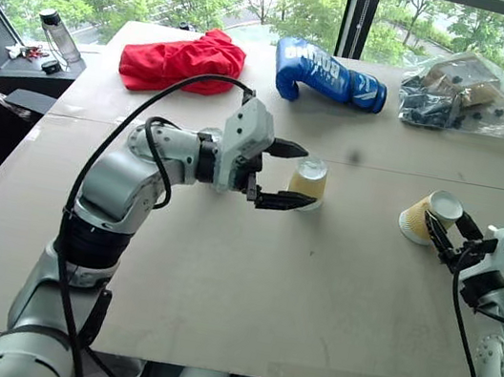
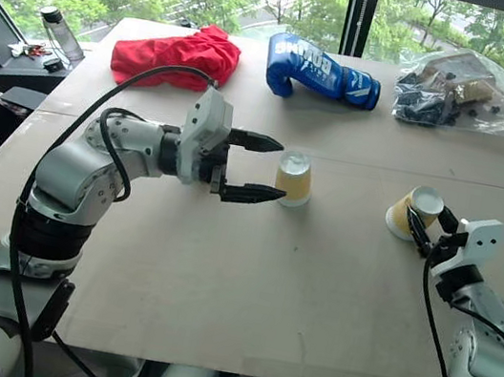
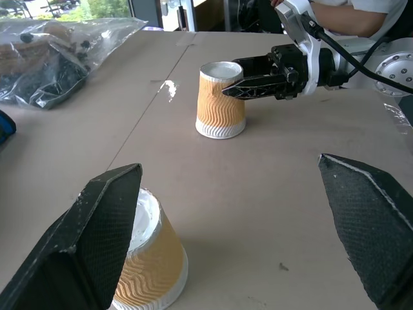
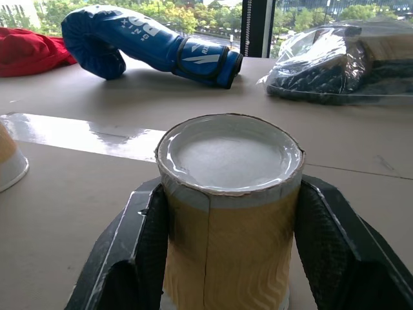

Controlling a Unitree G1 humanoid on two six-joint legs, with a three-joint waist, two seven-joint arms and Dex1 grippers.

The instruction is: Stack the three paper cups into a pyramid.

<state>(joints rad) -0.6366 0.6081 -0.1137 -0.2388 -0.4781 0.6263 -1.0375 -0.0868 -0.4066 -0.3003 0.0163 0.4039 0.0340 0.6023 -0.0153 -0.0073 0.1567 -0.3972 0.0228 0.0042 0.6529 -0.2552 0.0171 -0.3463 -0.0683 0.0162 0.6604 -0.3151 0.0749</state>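
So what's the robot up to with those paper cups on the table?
It is starting a cup pyramid. The right gripper is shut on one upside-down paper cup. The left gripper is open near a second upside-down cup standing on the table. Nothing is stacked yet.

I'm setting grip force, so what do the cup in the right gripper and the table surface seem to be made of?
The cup, gripped by the right gripper: apparently paper, matte tan wall with an embossed wavy texture, a side seam, and a white recessed base facing up. The table surface: looks like brown cardboard or kraft sheet, matte, with a glossy strip like tape along a seam.
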